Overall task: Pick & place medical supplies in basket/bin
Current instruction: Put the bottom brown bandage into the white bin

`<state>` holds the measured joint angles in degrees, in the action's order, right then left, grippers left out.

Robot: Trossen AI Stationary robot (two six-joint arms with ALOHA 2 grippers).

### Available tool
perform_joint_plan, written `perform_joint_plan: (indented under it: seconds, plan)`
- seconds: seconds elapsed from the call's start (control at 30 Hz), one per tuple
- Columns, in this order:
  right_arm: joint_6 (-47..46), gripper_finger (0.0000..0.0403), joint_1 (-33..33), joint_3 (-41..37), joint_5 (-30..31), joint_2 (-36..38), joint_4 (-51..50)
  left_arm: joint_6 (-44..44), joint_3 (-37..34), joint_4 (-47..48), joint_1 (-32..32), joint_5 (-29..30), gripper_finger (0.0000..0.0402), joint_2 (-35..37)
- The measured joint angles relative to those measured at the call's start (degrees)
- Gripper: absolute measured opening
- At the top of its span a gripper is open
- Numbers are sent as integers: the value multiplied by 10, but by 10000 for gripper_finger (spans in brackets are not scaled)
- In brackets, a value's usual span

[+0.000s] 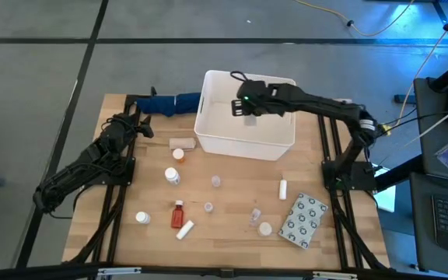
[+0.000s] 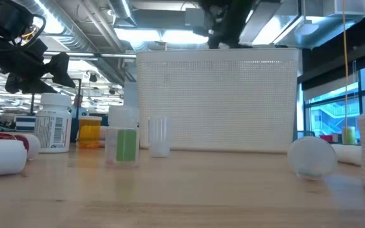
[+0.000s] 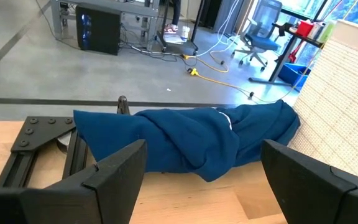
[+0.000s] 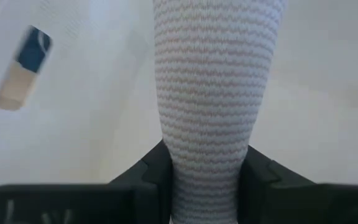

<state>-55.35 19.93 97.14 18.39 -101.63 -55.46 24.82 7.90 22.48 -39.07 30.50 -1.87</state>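
**Supply roll held over the tub for release**

Medical supplies are mostly spread over the table [image 1: 232, 225] in front of the white tub [image 1: 208, 132]: a red bottle [image 1: 178, 210], white pill bottles [image 1: 173, 176], small clear cups [image 1: 215, 181] and a grey dotted packet [image 1: 302, 220]. 1 item, a white woven roll [image 4: 216, 93], is pinched between the jaws of the right pincer [image 1: 246, 105], which is held above the tub's interior so that the roll would fall inside on release. Its drop is judged to be the step in hand. The left pincer [image 3: 201, 180] is parked with jaws spread wide at the table's far left, facing a dark blue cloth bundle [image 3: 191, 140] lying beside the tub, well clear of the right arm's path.
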Motion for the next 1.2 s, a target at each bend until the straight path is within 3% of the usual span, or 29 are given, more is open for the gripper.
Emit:
perform_joint_plan:
  seconds: [0.3,0.63,1.03,1.2]
  plan:
    - [4,114,69,0,-70,-105,-1,1,0,0,0,-1,307,0]
    - [1,114,109,0,-77,-173,-36,1,0,0,0,-1,307,0]
    - [75,116,158,3,-52,-192,-55,30,0,0,0,-1,307,0]
    - [79,134,171,4,-65,-192,-46,31,0,0,0,-1,307,0]
